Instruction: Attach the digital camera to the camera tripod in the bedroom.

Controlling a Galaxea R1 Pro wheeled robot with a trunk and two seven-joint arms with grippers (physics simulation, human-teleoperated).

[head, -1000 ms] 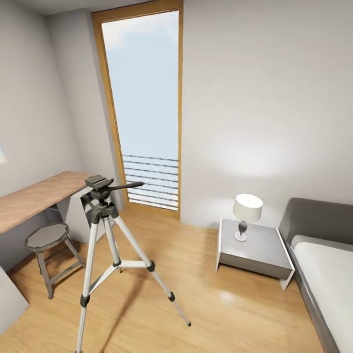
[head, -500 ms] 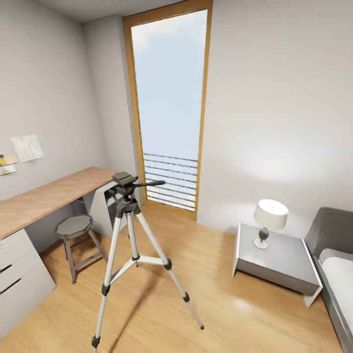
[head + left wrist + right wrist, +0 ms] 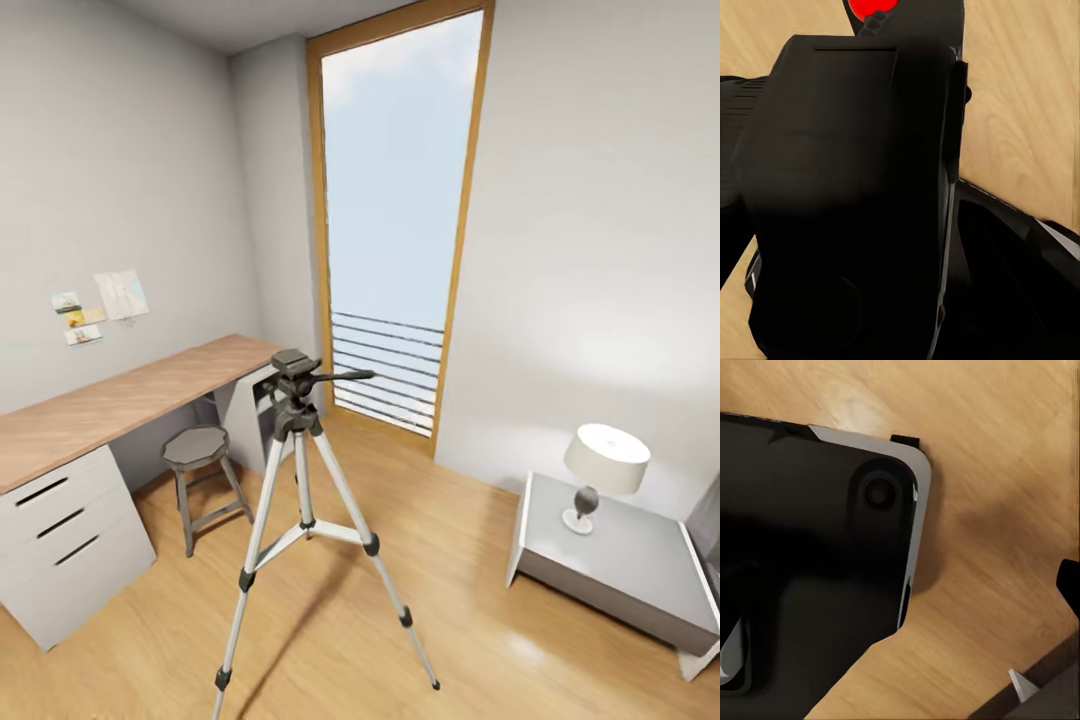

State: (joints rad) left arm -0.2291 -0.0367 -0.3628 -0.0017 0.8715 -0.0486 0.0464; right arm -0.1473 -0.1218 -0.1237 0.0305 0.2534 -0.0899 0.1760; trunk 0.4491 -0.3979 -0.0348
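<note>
The camera tripod [image 3: 301, 470] stands on the wood floor in the middle of the head view, silver legs spread, its black head [image 3: 292, 364] bare and its pan handle pointing right. In the left wrist view the digital camera [image 3: 847, 195] sits very close, a black box with its red button [image 3: 872, 7] at the far end. It hangs above the floor, held in my left gripper, whose fingers are hidden by it. In the right wrist view, dark slivers at the frame's edge [image 3: 1069, 583] may be gripper parts.
A wood-topped grey desk [image 3: 120, 405] with drawers [image 3: 62, 540] runs along the left wall, and a round grey stool [image 3: 197, 447] stands before it. The tall window [image 3: 395, 220] is behind the tripod. A grey nightstand [image 3: 640, 570] with a lamp [image 3: 603, 465] stands right. My black base [image 3: 802, 570] shows over the floor.
The head view has swung left. The tripod now sits nearer the centre, the desk drawers and wall notes have come into view, and the bed has almost left the picture.
</note>
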